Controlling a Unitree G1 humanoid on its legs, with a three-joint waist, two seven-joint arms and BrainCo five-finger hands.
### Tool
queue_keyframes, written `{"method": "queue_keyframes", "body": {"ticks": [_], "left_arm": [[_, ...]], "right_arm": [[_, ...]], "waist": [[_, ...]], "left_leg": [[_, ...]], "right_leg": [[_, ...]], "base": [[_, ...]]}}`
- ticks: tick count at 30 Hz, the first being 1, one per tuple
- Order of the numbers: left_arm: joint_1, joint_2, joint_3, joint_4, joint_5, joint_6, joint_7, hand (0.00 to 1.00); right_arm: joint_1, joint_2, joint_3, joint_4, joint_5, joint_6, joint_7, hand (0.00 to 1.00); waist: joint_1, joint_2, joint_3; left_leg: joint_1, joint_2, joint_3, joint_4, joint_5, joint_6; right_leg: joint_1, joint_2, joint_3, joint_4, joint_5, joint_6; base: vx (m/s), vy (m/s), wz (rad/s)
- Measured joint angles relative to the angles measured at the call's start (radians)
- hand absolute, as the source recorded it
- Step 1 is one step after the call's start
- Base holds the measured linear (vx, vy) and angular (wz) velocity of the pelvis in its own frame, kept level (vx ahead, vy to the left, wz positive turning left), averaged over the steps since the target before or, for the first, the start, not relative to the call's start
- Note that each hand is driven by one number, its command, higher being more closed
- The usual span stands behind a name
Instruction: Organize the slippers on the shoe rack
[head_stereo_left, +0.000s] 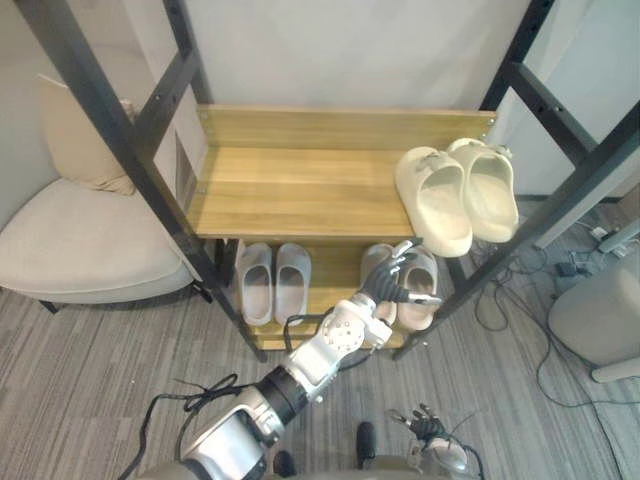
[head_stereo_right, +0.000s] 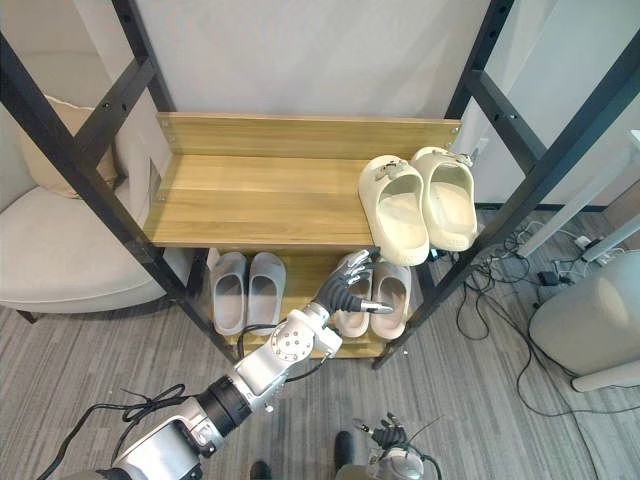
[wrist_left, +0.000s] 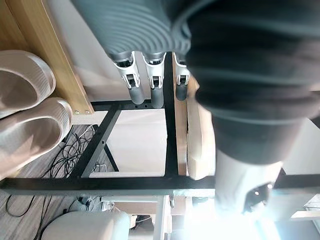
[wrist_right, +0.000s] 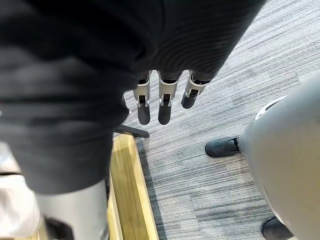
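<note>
Left hand (head_stereo_right: 343, 291) over beige slippers (head_stereo_right: 393, 287)

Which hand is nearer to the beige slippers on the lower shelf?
Left. The left hand is directly over the beige slippers. The right hand hangs low near the floor, well away from them.
</note>
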Motion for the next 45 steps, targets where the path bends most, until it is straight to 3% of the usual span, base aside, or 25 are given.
{"method": "queue_keyframes", "body": {"ticks": [14,24,30,32,35,45], "left_arm": [[0.025,0.04,0.155,-0.036,-0.031,0.009,-0.003,0.0],[0.134,0.043,0.179,-0.152,-0.082,0.011,-0.008,0.0],[0.164,0.052,0.106,-0.229,-0.224,0.059,-0.013,0.0],[0.166,0.062,0.048,-0.32,-0.256,0.055,-0.051,0.0],[0.13,0.04,-0.046,-0.48,-0.276,0.013,-0.101,0.0],[0.101,0.005,-0.172,-0.515,-0.353,0.007,-0.161,0.0]], "right_arm": [[0.0,-0.003,0.007,-0.001,-0.003,0.008,0.008,0.0],[0.001,-0.007,0.046,-0.001,-0.003,0.013,0.011,0.0],[0.003,-0.011,0.075,0.004,-0.003,0.011,0.017,0.0],[0.003,-0.018,0.077,0.022,-0.003,0.011,0.018,0.0],[0.002,-0.026,0.091,0.034,-0.003,0.011,0.018,0.0],[-0.003,-0.057,0.167,0.088,-0.004,0.011,0.018,0.0]], "waist": [[0.002,0.002,0.0],[0.017,0.003,-0.001],[0.03,0.006,-0.004],[0.045,0.006,-0.005],[0.05,0.01,-0.019],[0.049,0.036,-0.07]], "left_leg": [[0.004,0.003,-0.004,0.002,-0.002,-0.002],[0.005,0.001,-0.034,0.008,0.0,0.001],[-0.003,0.0,-0.058,0.012,0.002,0.003],[-0.004,0.0,-0.061,0.014,0.002,0.004],[-0.011,-0.004,-0.069,0.024,-0.001,0.008],[-0.018,-0.009,-0.093,0.05,-0.012,0.012]], "right_leg": [[0.004,0.002,-0.002,0.0,0.0,0.0],[0.021,-0.003,-0.03,0.007,-0.002,0.001],[0.028,-0.011,-0.041,0.007,-0.005,0.004],[0.029,-0.011,-0.043,0.007,-0.006,0.005],[0.031,-0.016,-0.046,0.007,-0.008,0.007],[0.041,-0.022,-0.055,0.008,-0.013,0.007]], "base": [[-0.01,-0.008,-0.01],[-0.01,-0.009,0.07],[-0.02,-0.015,0.13],[0.0,-0.015,0.08],[0.01,-0.002,0.07],[-0.03,-0.009,0.04]]}}
